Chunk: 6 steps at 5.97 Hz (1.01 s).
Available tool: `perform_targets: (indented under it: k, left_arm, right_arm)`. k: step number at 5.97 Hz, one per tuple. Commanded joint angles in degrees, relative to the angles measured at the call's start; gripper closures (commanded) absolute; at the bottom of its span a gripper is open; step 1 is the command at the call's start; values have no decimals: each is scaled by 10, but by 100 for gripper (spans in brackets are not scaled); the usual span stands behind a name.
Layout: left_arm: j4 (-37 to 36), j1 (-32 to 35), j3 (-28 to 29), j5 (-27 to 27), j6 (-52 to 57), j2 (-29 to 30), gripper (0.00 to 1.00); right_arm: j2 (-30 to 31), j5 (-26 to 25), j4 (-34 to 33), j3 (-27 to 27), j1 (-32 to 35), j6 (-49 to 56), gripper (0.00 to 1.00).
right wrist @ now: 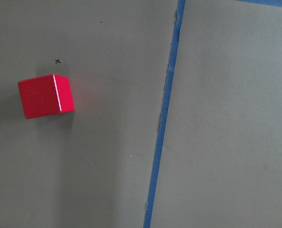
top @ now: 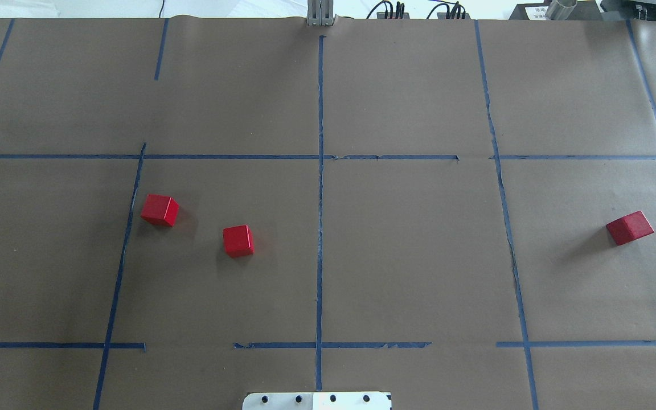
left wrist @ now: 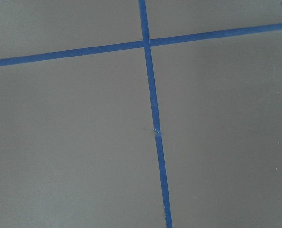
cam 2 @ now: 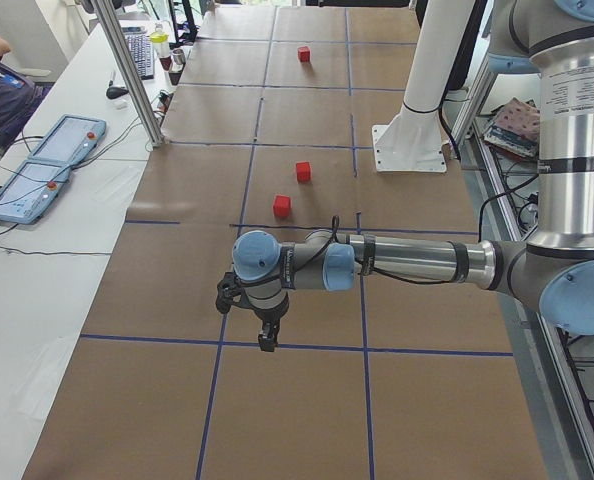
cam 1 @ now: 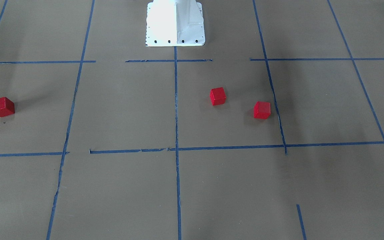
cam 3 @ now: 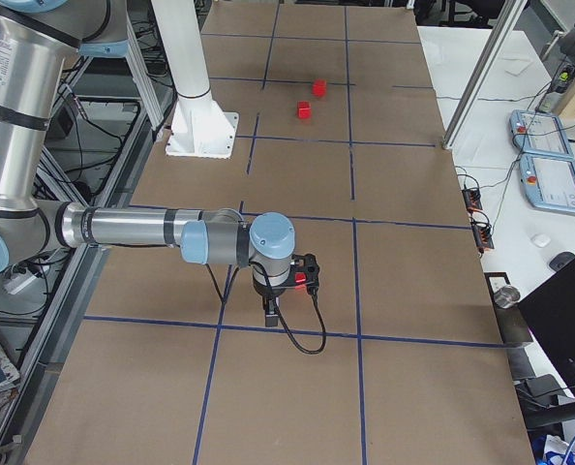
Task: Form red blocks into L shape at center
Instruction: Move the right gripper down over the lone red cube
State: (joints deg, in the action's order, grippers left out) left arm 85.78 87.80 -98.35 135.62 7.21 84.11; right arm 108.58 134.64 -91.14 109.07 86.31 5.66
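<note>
Red blocks [top: 238, 240]: three, all separate, no L assembled.

Table [top: 408, 85]: brown paper, marked into squares by blue tape [top: 319, 114].

Center [top: 408, 250]: middle square of the overhead view, split by one lengthwise tape line.

Left arm [cam 2: 417, 260]: near and large in the left-side view, stretched level across mid-frame. Right arm [cam 3: 133, 228]: near and large in the right-side view, stretched level from the left edge.

Left gripper [cam 2: 267, 343]: pointing down above the paper; whether released or clenched, impossible to tell. Right gripper [cam 3: 271, 312]: pointing down; finger state likewise impossible to tell.

Block one [top: 160, 209]: inside the center, just beside its left border tape. Block two [cam 1: 218, 96]: inside the center, left half in the overhead view, between block one and the dividing line. Block three [top: 630, 228]: outside the center, in the neighbouring square at right of frame; also upper left in the right wrist view.
</note>
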Motion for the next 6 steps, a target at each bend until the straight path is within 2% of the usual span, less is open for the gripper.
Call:
perform_targets:
  k: [1, 2, 3, 5, 6]
  left_arm:
    - [1, -2, 0, -2, 1, -1, 0]
    - [0, -3, 1, -1, 0, 0, 0]
    - [0, -3, 2, -1, 0, 0, 0]
    - [1, -3, 3, -1, 0, 0, 0]
    - [1, -3, 3, 2, 0, 0, 0]
  right_arm:
    - [-1, 0, 0, 1, 0, 0, 0]
    - [-6, 0, 13, 1, 0, 1, 0]
    - [-8, 0, 55, -2, -13, 0, 0]
    - [-55, 1, 81, -9, -93, -75, 0]
    - [-76, 0, 119, -30, -130, -132, 0]
